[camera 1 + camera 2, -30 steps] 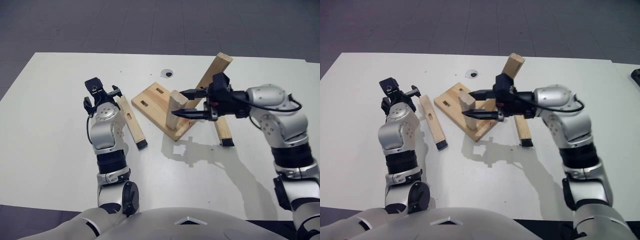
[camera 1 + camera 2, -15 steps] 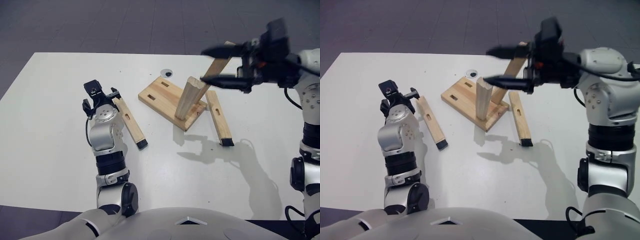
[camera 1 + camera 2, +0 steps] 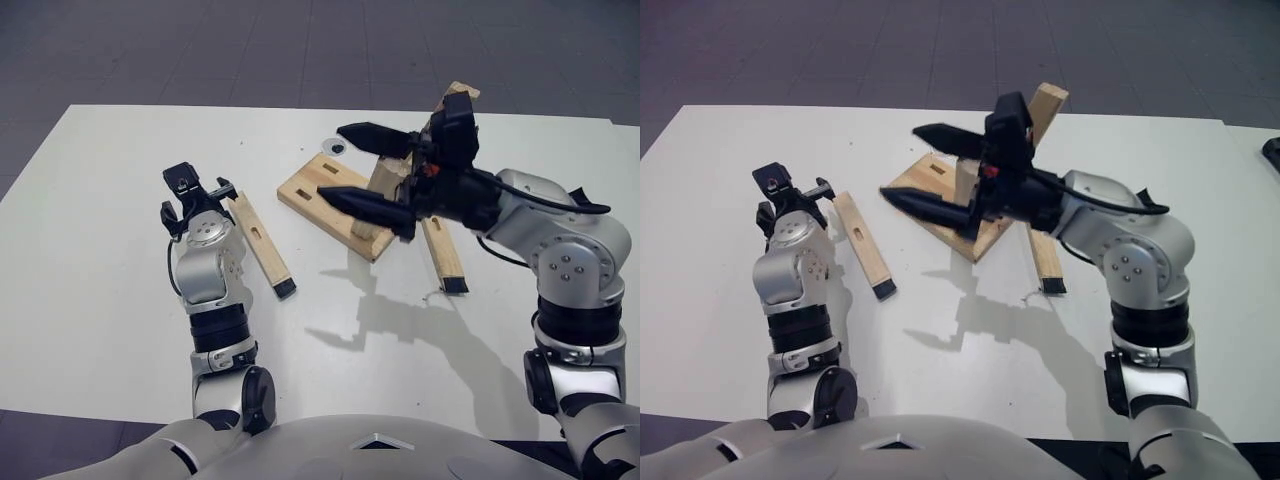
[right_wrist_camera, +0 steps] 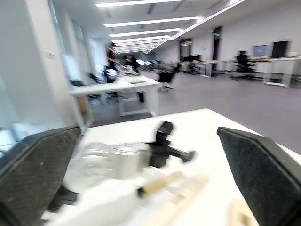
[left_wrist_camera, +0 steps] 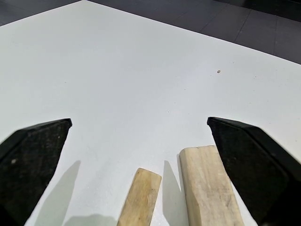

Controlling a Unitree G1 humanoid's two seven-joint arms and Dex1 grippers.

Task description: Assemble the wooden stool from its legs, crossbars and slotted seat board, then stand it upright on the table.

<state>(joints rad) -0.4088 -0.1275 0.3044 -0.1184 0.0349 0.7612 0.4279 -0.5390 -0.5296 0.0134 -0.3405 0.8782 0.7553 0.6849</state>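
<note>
While the right gripper (image 3: 332, 162) hovers, jaws spread wide, over the pale slotted wooden seat board (image 3: 303, 180) by the white table's (image 3: 100, 250) far edge, a careless descent could knock the short wooden leg (image 3: 386, 178) standing in the board out of its slot. The left gripper (image 3: 190, 197), jaws released, is just beside a loose black-tipped wooden leg (image 3: 262, 245); another board slot lies open.

Bright, even overhead light washes the white table (image 3: 90, 200). The wooden piece (image 5: 207, 188) casts a short, soft shadow. In the right wrist view, ceiling strip lights (image 4: 141, 21) glare.
</note>
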